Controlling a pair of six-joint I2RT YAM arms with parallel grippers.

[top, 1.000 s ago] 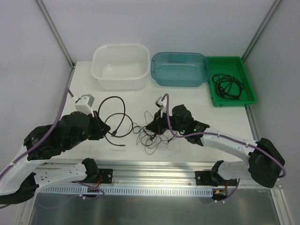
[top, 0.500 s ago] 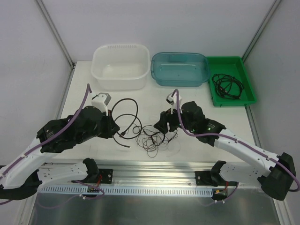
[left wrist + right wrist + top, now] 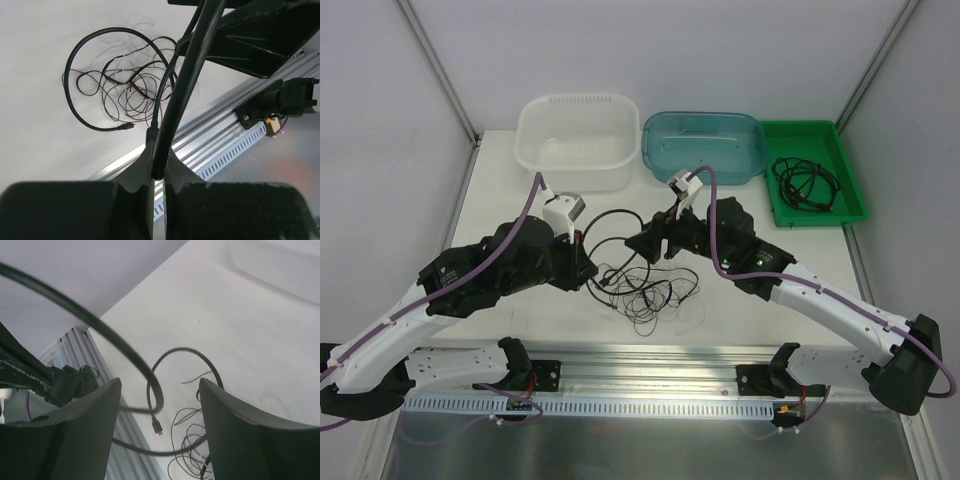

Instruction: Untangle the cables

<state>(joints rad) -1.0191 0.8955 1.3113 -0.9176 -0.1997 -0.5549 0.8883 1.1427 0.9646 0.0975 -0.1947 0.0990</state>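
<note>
The cables lie in a loose tangle (image 3: 645, 290) of thin dark and pale wires on the white table, between the two arms. A thicker black cable (image 3: 610, 222) hangs in loops above the tangle. My left gripper (image 3: 588, 270) is shut on that thick black cable (image 3: 172, 107), which runs up from the jaws; its small plug (image 3: 129, 126) hangs in the air beside the wires (image 3: 127, 90). My right gripper (image 3: 642, 240) hovers above the tangle's far side, open. The black cable (image 3: 125, 347) curves in front of its spread fingers (image 3: 85, 430), untouched, with a plug (image 3: 157, 428) below.
A white tub (image 3: 577, 140) and a blue tub (image 3: 704, 147) stand at the back. A green tray (image 3: 810, 135) at the back right holds a coiled black cord (image 3: 805, 182). An aluminium rail (image 3: 640, 365) runs along the near edge.
My right gripper opened, let go of the thin wires and rose toward the back. My left gripper carried the thick black cable to the right, toward the tangle.
</note>
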